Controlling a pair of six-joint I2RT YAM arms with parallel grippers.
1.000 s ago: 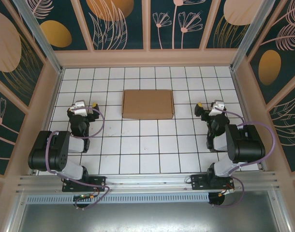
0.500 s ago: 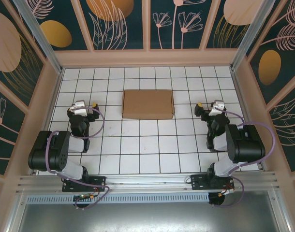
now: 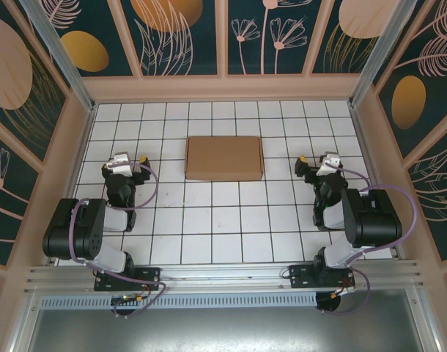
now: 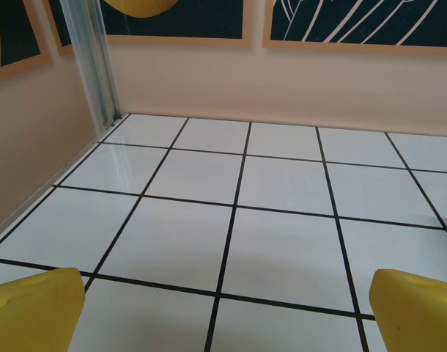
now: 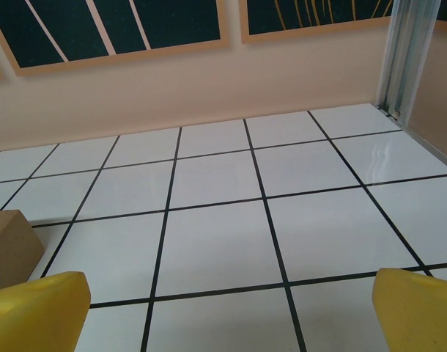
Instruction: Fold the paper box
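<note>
The paper box [image 3: 224, 158] is a compact flat brown rectangle lying on the white tiled table, midway between the two arms and a little farther back. Its corner [image 5: 9, 246] shows at the left edge of the right wrist view. My left gripper [image 3: 132, 159] hovers at the left, about a tile and a half from the box. In the left wrist view its yellow fingers [image 4: 33, 312] stand wide apart with bare tile between them, so the left gripper [image 4: 234, 308] is open. My right gripper [image 3: 311, 163] sits at the right, equally apart from the box. Yellow fingers [image 5: 37, 308] frame an open right gripper [image 5: 231, 312].
The table [image 3: 223, 227] is a white grid of tiles boxed in by peach walls [image 3: 223, 88] at the back and both sides. Metal corner posts [image 4: 95, 62] [image 5: 407, 55] stand at the far corners. Both arm bases sit on the near rail [image 3: 223, 275].
</note>
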